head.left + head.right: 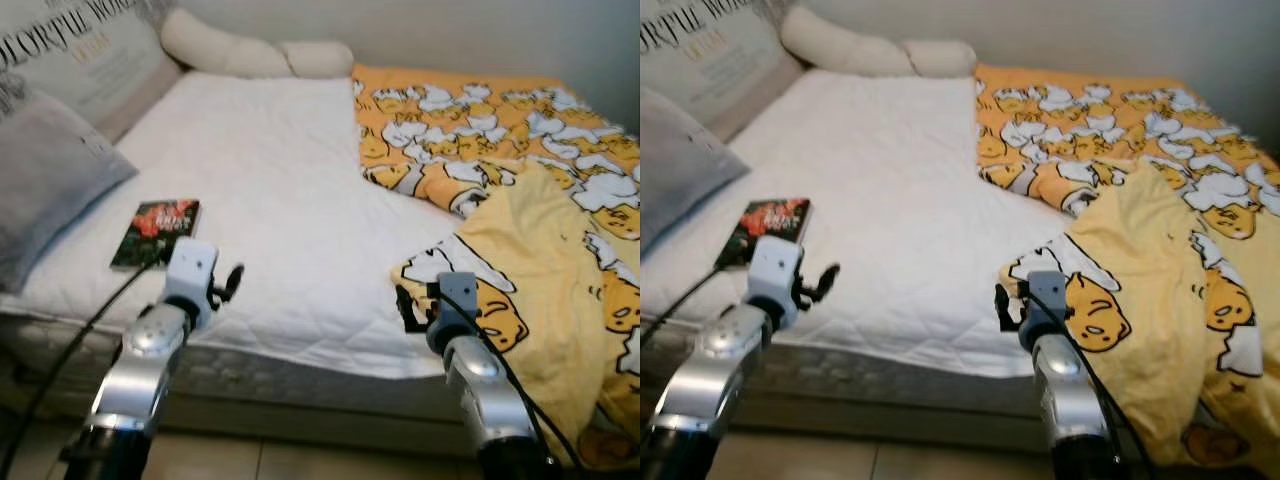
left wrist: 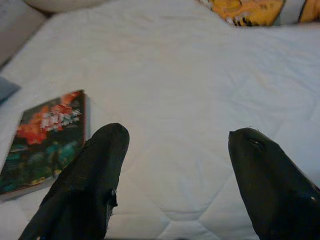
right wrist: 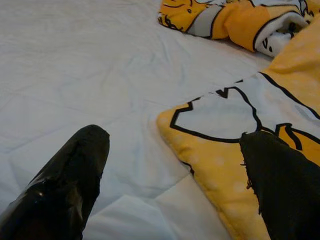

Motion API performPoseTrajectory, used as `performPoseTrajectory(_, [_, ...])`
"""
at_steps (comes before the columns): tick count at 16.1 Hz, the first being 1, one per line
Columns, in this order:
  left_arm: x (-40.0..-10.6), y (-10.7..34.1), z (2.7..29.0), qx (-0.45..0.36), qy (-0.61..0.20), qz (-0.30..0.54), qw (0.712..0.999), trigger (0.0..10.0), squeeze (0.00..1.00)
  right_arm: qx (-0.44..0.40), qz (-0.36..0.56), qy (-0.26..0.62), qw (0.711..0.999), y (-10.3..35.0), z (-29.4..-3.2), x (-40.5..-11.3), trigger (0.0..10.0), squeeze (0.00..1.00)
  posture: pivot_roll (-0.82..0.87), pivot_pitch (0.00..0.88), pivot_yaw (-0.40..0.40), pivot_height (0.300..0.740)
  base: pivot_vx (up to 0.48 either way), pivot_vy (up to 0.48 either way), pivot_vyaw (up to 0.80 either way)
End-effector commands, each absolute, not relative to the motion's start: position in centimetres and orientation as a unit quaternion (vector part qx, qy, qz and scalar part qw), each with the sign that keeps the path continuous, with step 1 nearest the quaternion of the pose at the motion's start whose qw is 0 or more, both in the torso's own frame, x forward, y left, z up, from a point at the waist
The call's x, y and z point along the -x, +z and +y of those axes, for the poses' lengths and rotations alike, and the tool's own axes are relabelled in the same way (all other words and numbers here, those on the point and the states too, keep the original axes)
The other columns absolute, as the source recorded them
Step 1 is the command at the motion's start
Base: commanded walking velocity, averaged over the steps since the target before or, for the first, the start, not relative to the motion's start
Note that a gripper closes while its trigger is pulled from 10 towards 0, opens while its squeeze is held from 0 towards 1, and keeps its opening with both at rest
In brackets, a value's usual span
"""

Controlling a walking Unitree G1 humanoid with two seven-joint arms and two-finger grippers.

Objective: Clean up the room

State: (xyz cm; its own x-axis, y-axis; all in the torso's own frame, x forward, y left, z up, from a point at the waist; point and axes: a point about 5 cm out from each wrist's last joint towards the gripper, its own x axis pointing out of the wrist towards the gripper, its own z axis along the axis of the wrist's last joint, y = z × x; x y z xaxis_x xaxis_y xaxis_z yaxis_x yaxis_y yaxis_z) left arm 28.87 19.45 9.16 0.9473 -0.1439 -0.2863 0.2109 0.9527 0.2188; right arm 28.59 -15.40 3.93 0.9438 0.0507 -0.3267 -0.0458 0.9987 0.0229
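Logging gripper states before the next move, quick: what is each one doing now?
Left gripper: open, empty, above the white sheet beside the book.
Right gripper: open, empty, over the yellow blanket corner.

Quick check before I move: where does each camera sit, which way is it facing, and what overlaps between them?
Left eye, right eye: on the head, looking down at the bed; both arms, left hand and right hand show.
Left wrist: along the open left hand at white sheet, book beside one finger.
Right wrist: along the open right hand at the yellow blanket corner.
Shared: book with left wrist, blanket with right wrist.
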Motion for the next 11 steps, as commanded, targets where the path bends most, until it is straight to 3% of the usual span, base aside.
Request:
performPoseTrajectory(1, [-29.15, 9.57, 19.39, -0.128, -0.094, 0.128, 0.979, 10.0, 0.0, -0.013, 0.166, 0.022, 0.986, 4.0, -15.66, -28.76, 10.0, 0.0, 0.02, 0.0, -0.017, 0.74, 0.266, 0.0, -0.8])
performPoseTrajectory(2, [-29.16, 9.57, 19.41, -0.128, -0.094, 0.128, 0.979, 10.0, 0.0, -0.012, 0.165, 0.024, 0.986, 3.98, -15.66, -28.76, 10.0, 0.0, 0.02, 0.0, -0.016, 0.74, 0.27, 0.0, -0.8])
performPoseTrajectory(11, [-29.18, 9.54, 19.52, -0.135, -0.097, 0.129, 0.978, 10.0, 0.0, -0.008, 0.165, 0.035, 0.986, 3.84, -15.38, -28.76, 10.0, 0.0, 0.02, 0.0, -0.017, 0.74, 0.239, 0.0, -0.11])
